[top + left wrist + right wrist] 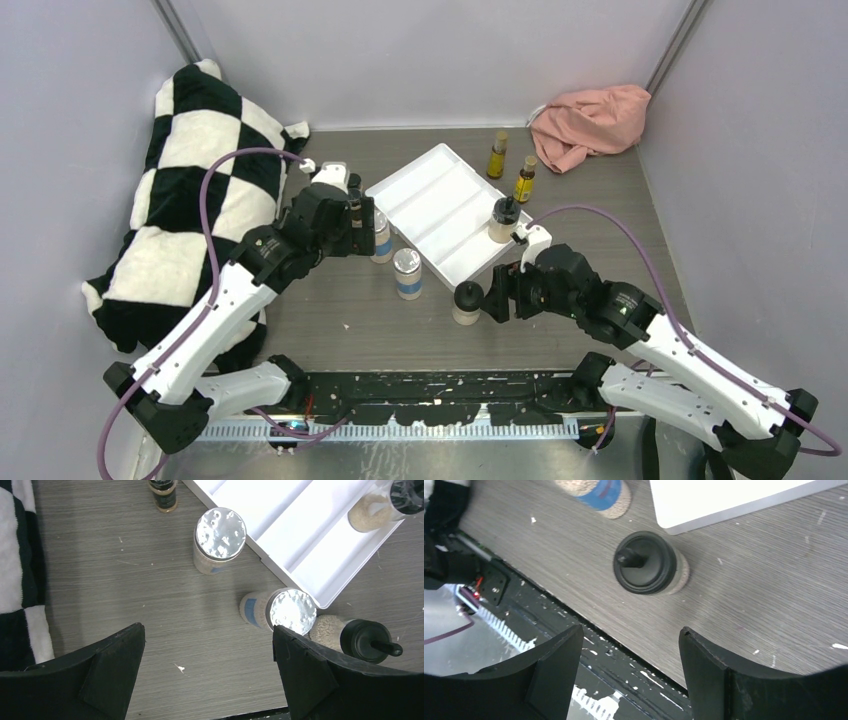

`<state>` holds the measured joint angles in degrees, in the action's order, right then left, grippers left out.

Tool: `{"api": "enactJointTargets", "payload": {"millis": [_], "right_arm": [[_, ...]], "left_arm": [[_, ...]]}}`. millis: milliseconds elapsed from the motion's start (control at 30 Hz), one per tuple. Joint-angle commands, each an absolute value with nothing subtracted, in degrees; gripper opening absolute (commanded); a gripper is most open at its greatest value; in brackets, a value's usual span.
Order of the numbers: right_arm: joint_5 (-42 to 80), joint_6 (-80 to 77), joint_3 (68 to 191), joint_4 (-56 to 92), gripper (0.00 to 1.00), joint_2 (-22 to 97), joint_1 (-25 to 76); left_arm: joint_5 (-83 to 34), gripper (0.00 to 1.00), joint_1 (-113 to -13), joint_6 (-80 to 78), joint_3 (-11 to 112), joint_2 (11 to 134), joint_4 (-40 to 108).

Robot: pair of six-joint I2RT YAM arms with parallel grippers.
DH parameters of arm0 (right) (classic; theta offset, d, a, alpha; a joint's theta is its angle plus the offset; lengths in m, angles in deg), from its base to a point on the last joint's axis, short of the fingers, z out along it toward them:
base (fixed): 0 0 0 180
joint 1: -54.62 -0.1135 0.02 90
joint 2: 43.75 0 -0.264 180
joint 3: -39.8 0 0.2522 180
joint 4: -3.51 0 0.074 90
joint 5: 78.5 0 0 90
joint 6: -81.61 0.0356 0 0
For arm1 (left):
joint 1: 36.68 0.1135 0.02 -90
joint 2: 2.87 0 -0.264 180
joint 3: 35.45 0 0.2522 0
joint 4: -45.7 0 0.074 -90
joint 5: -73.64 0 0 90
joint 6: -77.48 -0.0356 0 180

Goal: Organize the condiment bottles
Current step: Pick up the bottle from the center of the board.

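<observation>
Our right hand (631, 655) stands parted and empty just short of the tan black-capped jar (646, 562), which is upright on the table (749, 605) by the white tray (724, 500) corner. Our left hand (207, 655) gapes wide, holding nothing, near a silver-lidded jar (292, 611). If we close off-centre on the tan jar's round body, we risk tipping it or skidding it into that neighbour.

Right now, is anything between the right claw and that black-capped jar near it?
Nothing. The right wrist view shows only bare table between the right gripper and the tan black-capped jar; its jaws stand open.
</observation>
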<state>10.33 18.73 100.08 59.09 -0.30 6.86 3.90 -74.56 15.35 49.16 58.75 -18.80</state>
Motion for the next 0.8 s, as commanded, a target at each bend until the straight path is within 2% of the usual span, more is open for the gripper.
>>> {"api": "enactJointTargets", "payload": {"millis": [0, 333, 767], "right_arm": [[14.53, 19.57, 98.48, 53.9, 0.75, -1.81, 5.02], [6.71, 19.01, 100.18, 53.75, 0.75, 0.4, -2.44], [-15.21, 18.97, 100.14, 54.85, 0.77, 4.8, -12.63]], "left_arm": [[2.58, 1.0, -74.68, 14.34, 48.65, 56.29, -14.56], [1.32, 1.0, -74.65, 15.83, 47.66, 54.6, -14.33], [3.13, 0.99, -74.77, 19.51, 40.46, 45.94, -14.14]]}}
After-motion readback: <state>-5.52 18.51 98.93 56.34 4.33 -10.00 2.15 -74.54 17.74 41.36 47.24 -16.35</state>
